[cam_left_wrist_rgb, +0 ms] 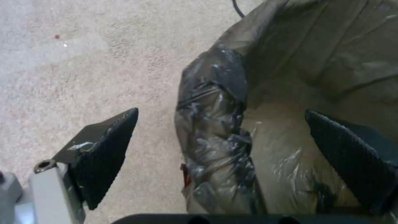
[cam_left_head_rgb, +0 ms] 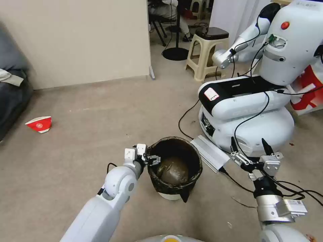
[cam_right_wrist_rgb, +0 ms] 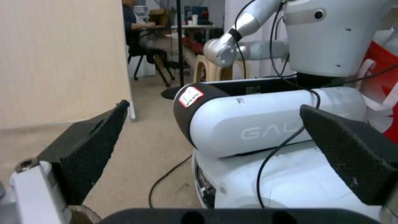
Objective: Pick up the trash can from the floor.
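Observation:
The trash can (cam_left_head_rgb: 196, 168), a small white bin lined with a dark bag folded over its rim, stands on the beige floor (cam_left_head_rgb: 84, 151) just in front of me. My left gripper (cam_left_head_rgb: 150, 158) is at the can's left rim and is open. In the left wrist view the left gripper (cam_left_wrist_rgb: 222, 112) straddles the bagged rim (cam_left_wrist_rgb: 215, 124), with one finger (cam_left_wrist_rgb: 108, 149) outside over the floor and the other finger (cam_left_wrist_rgb: 348, 155) inside the can. My right gripper (cam_left_head_rgb: 250, 149) hangs open and holds nothing to the right of the can; the right gripper (cam_right_wrist_rgb: 214, 106) faces another robot.
Another white robot (cam_left_head_rgb: 249, 111) stands close at the right, with a silver box (cam_left_head_rgb: 210, 153) and black cables (cam_left_head_rgb: 183, 121) on the floor beside the can. A red-and-white paper cup (cam_left_head_rgb: 39, 123) lies at the left. A dark sofa (cam_left_head_rgb: 10, 90) and a beige wall (cam_left_head_rgb: 77, 40) bound the left and back.

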Available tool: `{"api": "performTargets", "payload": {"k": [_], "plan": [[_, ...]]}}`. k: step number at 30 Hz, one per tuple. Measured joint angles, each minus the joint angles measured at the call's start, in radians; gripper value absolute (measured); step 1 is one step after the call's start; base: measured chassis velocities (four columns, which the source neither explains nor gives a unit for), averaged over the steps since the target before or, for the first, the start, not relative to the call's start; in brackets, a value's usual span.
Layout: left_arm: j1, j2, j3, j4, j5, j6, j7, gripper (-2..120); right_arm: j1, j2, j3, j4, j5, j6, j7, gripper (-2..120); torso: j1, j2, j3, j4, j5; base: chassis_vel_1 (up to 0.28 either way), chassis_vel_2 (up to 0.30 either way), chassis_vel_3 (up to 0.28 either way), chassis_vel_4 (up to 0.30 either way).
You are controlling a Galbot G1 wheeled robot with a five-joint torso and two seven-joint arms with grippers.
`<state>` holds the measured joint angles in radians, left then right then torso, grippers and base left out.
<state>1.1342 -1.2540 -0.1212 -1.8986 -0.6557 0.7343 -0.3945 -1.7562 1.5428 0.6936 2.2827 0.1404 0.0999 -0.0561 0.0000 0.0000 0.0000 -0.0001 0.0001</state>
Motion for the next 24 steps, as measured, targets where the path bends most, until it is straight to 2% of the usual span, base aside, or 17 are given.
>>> {"api": "performTargets", "payload": {"k": [6, 16, 20, 24], "plan": [[-0.024, -0.001, 0.026, 0.023, -0.041, 0.0, -0.045, 100, 0.002, -0.002, 0.006, -0.002, 0.011, 0.0, 0.001, 100, 0.0, 0.0, 0.0, 0.0, 0.0, 0.0, 0.0, 0.0, 0.0], [-0.04, 0.006, 0.041, 0.044, -0.054, 0.0, -0.065, 100, 0.006, -0.001, 0.006, -0.005, 0.012, -0.001, 0.001, 100, 0.0, 0.0, 0.0, 0.0001, -0.0001, 0.0, 0.0, 0.0, 0.0], [-0.04, 0.01, 0.043, 0.049, -0.054, 0.0, -0.066, 93, 0.007, 0.0, 0.006, -0.006, 0.012, -0.002, 0.001, 100, 0.0, 0.0, 0.0, 0.0001, -0.0001, 0.0, 0.0, 0.0, 0.0], [-0.04, 0.01, 0.043, 0.055, -0.053, -0.001, -0.068, 76, 0.008, 0.001, 0.006, -0.009, 0.012, -0.002, 0.001, 100, 0.0, 0.0, 0.0, 0.0001, 0.0, 0.0, 0.0, 0.0, 0.0]]}}
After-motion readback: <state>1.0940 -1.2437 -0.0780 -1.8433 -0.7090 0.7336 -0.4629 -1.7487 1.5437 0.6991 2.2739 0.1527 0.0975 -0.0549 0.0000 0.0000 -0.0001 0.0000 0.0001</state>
